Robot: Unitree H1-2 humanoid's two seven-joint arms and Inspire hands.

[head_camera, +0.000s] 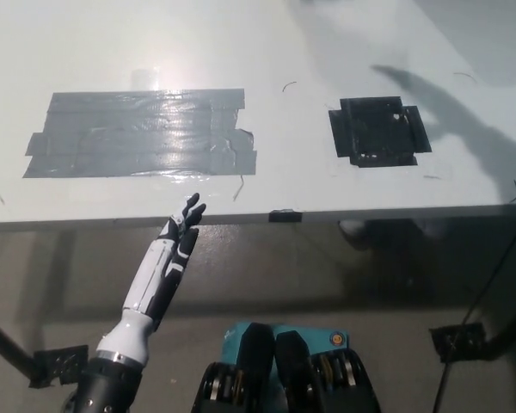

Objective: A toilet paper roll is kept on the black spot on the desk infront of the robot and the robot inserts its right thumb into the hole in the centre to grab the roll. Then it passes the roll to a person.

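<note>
Looking down on a white desk. Black spot at about 2 o'clock from centre, a squarish taped patch with ragged edges. Big shiny grey tape patch over at 10 o'clock, well apart from the black one, with a loose bit curling at its right end. Can't spot the toilet paper roll anywhere in frame, so no telling where it sits. Right hand out of view too, so can't tell about its fingers. Just a long dark shadow lying across the desk at 2 o'clock, passing the black spot's upper right corner. White left hand down around 8 o'clock, just below the desk's front edge, pointing up toward 12, fingers straight and slightly spread, holding nothing. Small dark clip-like bit on the front edge near 6 o'clock.
</note>
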